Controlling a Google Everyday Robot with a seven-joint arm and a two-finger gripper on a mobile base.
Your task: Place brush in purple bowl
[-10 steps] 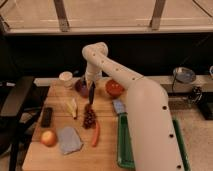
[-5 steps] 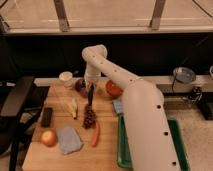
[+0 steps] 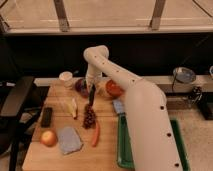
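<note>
gripper (image 3: 92,90): frame center, just right of the bowl, open and empty
brush (image 3: 92,96): not in the gripper
purple bowl (image 3: 81,85): upper-middle of table (image 3: 40,155), beside the red-orange bowl (image 3: 114,88)

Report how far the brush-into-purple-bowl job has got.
Done: the gripper has opened. In hand: the gripper sits just right of the purple bowl, above the grapes, with no brush in its fingers. Left: grasp the brush, shift over the bowl and release it inside.
</note>
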